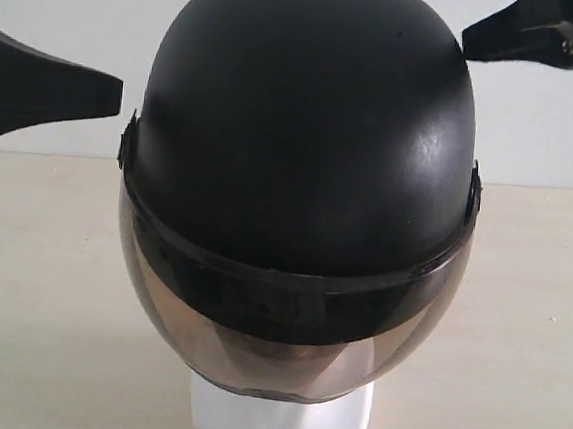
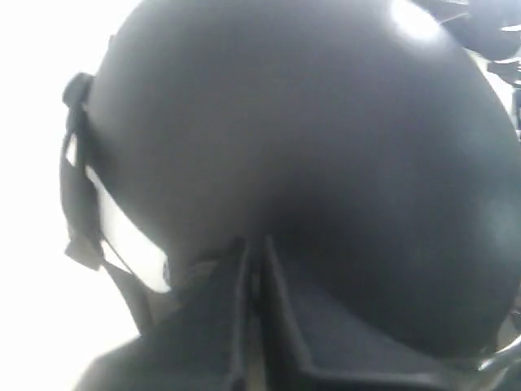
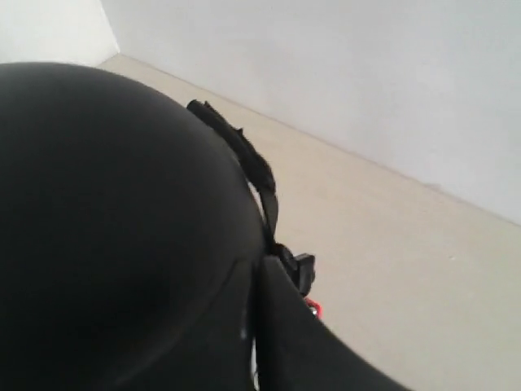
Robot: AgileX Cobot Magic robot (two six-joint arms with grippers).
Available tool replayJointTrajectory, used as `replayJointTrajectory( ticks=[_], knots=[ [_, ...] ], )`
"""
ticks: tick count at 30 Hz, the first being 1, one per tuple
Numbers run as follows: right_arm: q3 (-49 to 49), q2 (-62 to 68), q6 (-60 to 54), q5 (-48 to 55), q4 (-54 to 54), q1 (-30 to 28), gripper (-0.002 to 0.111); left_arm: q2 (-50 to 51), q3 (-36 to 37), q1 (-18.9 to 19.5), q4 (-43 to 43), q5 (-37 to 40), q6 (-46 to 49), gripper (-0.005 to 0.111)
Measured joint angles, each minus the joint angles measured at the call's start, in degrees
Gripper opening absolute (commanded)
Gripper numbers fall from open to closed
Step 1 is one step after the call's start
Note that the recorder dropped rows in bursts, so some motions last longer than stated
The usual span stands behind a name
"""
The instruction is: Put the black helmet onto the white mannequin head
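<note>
Exterior view, read from nine o'clock to three o'clock. The left pincer (image 1: 114,94) stands at about nine o'clock of the black helmet (image 1: 304,126), just beside the shell. We cannot tell from here whether it touches. In the left wrist view the left pincer (image 2: 251,246) has its fingers drawn together with only a slit between them. It holds nothing, and its tips are at the dark shell.

At centre, the helmet sits level over the white mannequin head (image 1: 278,425). Only the neck base (image 1: 224,415) shows plainly, at six o'clock on the pale worktop (image 1: 38,303). The smoky visor (image 1: 286,340) hangs down over the face.

At one o'clock, the right pincer (image 1: 467,40) lies close against the crown. The right wrist view shows the right pincer (image 3: 254,267) fully closed and empty at the shell.

We judge the step in hand to be the withdrawal of the empty arms. To do it well, we back each arm straight outward, clear of the visor pivot (image 1: 474,189).
</note>
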Motion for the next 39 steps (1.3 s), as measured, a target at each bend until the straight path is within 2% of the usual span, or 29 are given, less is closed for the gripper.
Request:
replayJointTrajectory(
  ticks=[3, 5, 8, 11, 13, 21, 35, 39],
  knots=[
    [0.0, -5.6, 3.8, -3.9, -5.1, 0.0, 0.0, -3.8, 0.0, 0.0, 0.0, 2.0, 0.0, 0.004],
    [1.5, -10.7, 6.1, -5.7, -9.3, 0.0, 0.0, -7.7, 0.8, 0.0, 0.0, 6.3, 0.0, 0.004],
    [11.9, -21.5, 7.8, -13.4, -11.3, 0.0, 0.0, -16.0, 5.9, 0.0, 0.0, 19.6, 0.0, 0.004],
    [26.8, -34.4, 9.2, -25.3, -11.1, 0.0, 0.0, -22.7, 14.5, 0.0, 0.1, 33.8, 0.0, 0.004],
    [32.4, -41.3, 12.6, -29.0, -10.9, 0.0, 0.0, -25.8, 18.4, 0.0, 0.2, 37.7, 0.0, 0.004],
    [34.9, -51.1, 14.5, -29.4, -10.4, 0.0, 0.0, -29.8, 21.0, 0.0, 0.2, 39.1, 0.1, 0.004],
    [35.1, -52.7, 14.6, -29.4, -10.4, 0.0, 0.0, -29.9, 21.0, 0.0, 0.2, 39.2, 0.2, 0.004],
    [35.5, -55.3, 14.5, -26.6, -11.9, -3.6, 0.0, -29.9, 21.0, 0.0, 0.2, 39.2, 0.2, 0.004]
  ],
)
